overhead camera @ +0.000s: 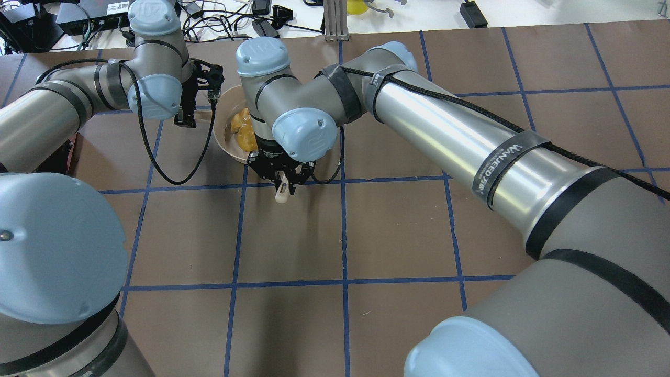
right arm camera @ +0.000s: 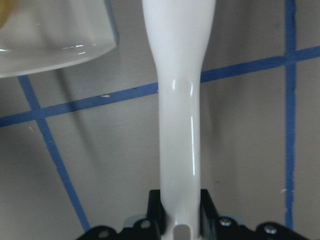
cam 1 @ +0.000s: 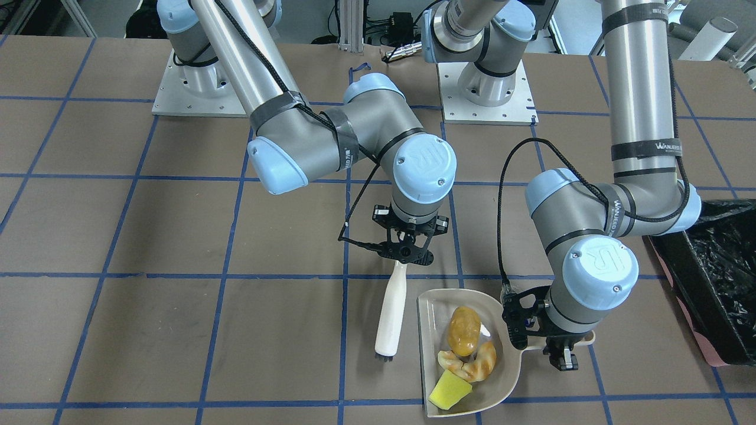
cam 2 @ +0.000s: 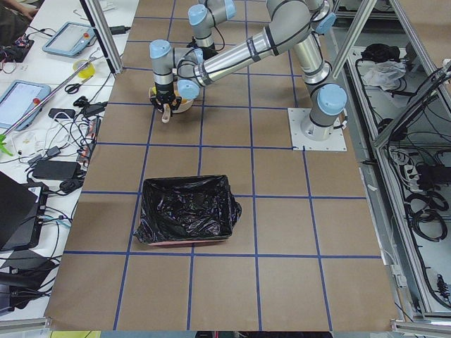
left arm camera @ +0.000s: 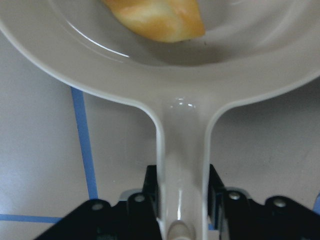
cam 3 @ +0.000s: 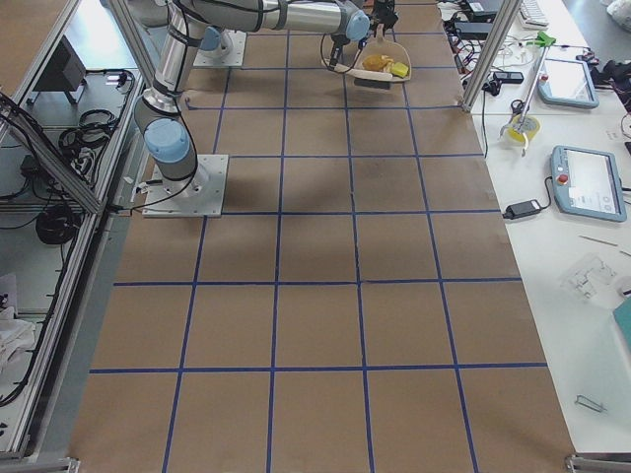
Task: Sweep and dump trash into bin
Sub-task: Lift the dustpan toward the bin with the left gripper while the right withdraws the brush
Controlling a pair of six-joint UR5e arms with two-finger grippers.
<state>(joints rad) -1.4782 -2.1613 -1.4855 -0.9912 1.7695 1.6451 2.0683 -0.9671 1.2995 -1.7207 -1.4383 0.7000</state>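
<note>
The dustpan (cam 1: pixel 426 354) is held by its handle in the left gripper (cam 1: pixel 561 354). In the left wrist view the black fingers (left arm camera: pixel 150 192) are seen squeezed on both sides of that handle. The brush (cam 1: pixel 391 313) is gripped tight by its white handle in the right gripper (cam 1: pixel 407 251), and its bristles are pointed down just beside the flat open edge of the dustpan. All the trash is seen inside the dustpan: the golden-brown lump (cam 1: pixel 463 330), the croissant-like piece (cam 1: pixel 481 363) and the yellow sponge wedge (cam 1: pixel 449 392). So the sweeping looks done, and the dumping is judged to be next. The bin (cam 1: pixel 711 353), lined with a black bag (cam 1: pixel 729 265), is found out on the left arm's side, well apart from the dustpan. The dustpan lies across the table with its handle pointed toward the bin's side and its open mouth pointed away, toward the brush. The left arm is the nearer one to the bin. It is likely that the dustpan must be lifted, carried sideways and then turned so its mouth is tipped over the bag. "WANJEED" can be read on a black strap (overhead camera: pixel 502 162), and "UR" is marked on the blue caps (cam 1: pixel 602 262).
</note>
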